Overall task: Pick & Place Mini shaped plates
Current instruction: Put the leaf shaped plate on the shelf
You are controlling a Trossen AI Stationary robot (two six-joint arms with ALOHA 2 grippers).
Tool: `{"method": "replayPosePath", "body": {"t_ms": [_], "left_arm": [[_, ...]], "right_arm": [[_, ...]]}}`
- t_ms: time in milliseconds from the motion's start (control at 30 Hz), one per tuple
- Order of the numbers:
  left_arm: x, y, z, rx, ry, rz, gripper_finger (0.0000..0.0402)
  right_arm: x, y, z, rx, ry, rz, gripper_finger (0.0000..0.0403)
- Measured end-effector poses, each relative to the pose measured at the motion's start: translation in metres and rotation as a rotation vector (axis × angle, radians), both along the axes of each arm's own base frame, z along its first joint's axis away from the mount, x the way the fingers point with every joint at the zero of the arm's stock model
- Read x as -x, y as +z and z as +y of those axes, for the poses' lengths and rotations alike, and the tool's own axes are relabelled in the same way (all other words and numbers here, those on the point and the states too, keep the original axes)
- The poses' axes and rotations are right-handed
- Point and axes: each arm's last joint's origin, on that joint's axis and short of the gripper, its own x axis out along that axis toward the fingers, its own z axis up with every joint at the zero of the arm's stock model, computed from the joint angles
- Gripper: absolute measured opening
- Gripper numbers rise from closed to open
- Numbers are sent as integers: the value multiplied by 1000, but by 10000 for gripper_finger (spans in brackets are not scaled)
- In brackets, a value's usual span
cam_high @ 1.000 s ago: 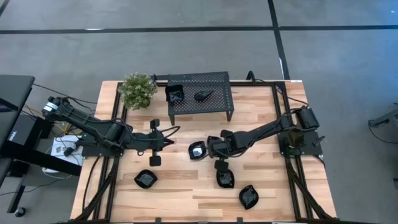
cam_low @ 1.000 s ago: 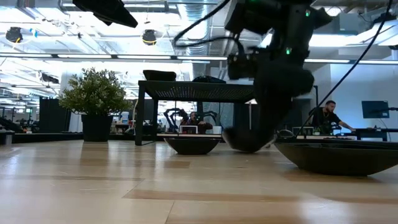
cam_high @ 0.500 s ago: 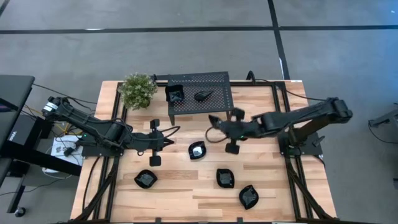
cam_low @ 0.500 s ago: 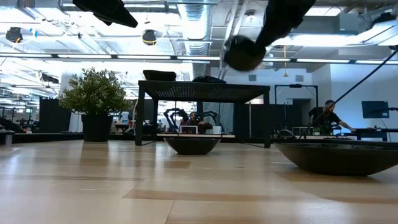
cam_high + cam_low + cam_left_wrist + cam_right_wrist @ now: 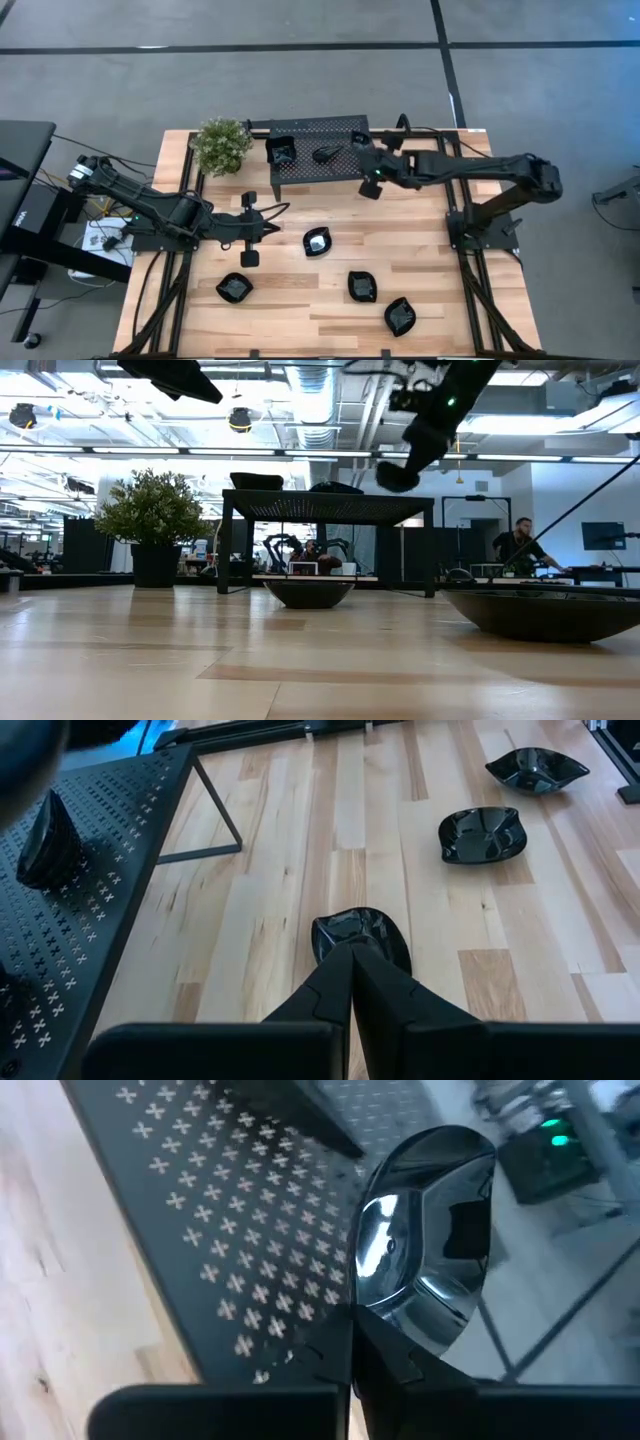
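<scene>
Light wooden plank table [image 5: 420, 250] holds a black perforated metal stand [image 5: 345, 170] at its far centre, with a small green potted plant [image 5: 221, 146] just left of it. Right arm reaches across to the stand's right end; right gripper [image 5: 362, 160] hangs above the stand top, fingers pinched on the rim of 1 glossy black mini plate [image 5: 425, 1250], held tilted over the perforated surface. Left arm waits raised at table left; left gripper [image 5: 270, 224] points at the centre, fingers pressed together with nothing between them. 2 black mini plates sit on the stand: a squarish one [image 5: 282, 152] at left, a leaf-shaped one [image 5: 326, 154] at middle. 4 more lie on the table: 1 [image 5: 317, 241] at centre just right of the left gripper, 1 [image 5: 234, 288] near left, 1 [image 5: 361, 286] near centre, 1 [image 5: 399, 316] nearest right.
</scene>
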Motion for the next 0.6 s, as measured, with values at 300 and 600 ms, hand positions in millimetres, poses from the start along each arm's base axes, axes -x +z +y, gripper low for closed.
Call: {"method": "replayPosePath", "body": {"t_ms": [300,600], "left_arm": [[-1,1,1,3,6,-7,12],[-1,1,1,4,7,-9,12]], "right_arm": [[-9,-16,-13,-37,77,96,3],[-9,-14,-15,-24,85,90,52]]}}
